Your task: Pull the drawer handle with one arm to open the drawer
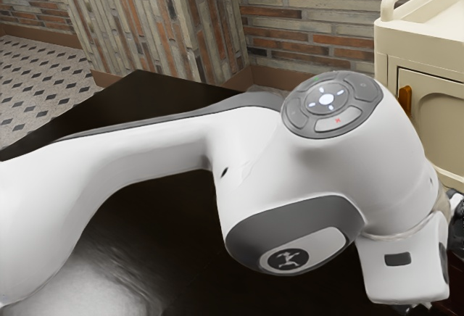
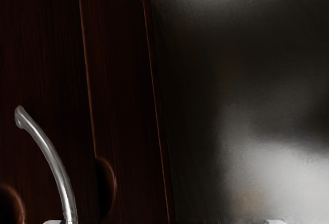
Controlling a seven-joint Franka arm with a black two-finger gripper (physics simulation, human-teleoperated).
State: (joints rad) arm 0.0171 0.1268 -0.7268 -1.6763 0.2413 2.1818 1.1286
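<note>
1. My gripper (image 2: 164,222) is gaping, fingers spread along a nine-to-three line, grasping nothing.
2. The curved metal handle (image 2: 53,154) is lying by my nine-o'clock fingertip, arcing toward ten; I can't tell whether they're touching. Closing this off-centre, I'd be risking a knock or a miss.
3. The dark wooden front (image 2: 46,54) is standing behind it; pulling skewed, I'd be risking a slip.
4. In the exterior view, a cream cart (image 1: 428,44) is standing at twelve o'clock from my hand (image 1: 406,265).

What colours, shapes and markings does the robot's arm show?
The arm is smooth white, with rounded sections and grey trim. A round grey button pad has a lit centre and a red cross; a grey side panel bears a dark round emblem.
</note>
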